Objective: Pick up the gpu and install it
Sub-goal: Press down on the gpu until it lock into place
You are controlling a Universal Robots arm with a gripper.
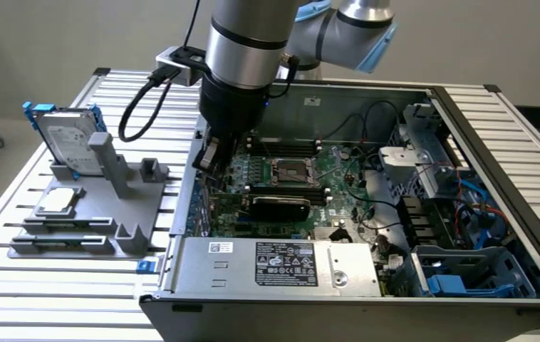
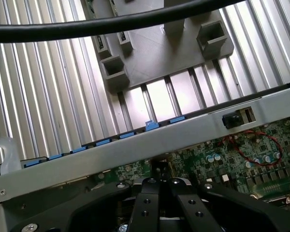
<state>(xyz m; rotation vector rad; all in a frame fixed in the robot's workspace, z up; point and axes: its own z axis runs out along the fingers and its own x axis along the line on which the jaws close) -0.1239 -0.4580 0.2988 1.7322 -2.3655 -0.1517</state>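
Over on the exterior view's left, the grey holder point(image 1: 90, 214) with the hard drive point(image 1: 65, 146) sits on the slatted worktop point(image 1: 51, 285). The end effector point(image 1: 208, 160), fingers pinched together and holding nothing I can see, hangs at the open PC case point(image 1: 365, 310)'s left wall. To its right, the gpu point(image 1: 280, 206) sits on the motherboard point(image 1: 346, 185).

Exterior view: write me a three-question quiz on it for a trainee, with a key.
1. What is the hard drive standing in?
2. The end effector is: A) over the grey holder; B) inside the open case, by the motherboard's edge at the exterior view's left; C) above the hard drive.
3. True or false: the gpu lies outside the case.

Key: 1) the grey holder; 2) B; 3) false, it sits inside the case, on the motherboard.
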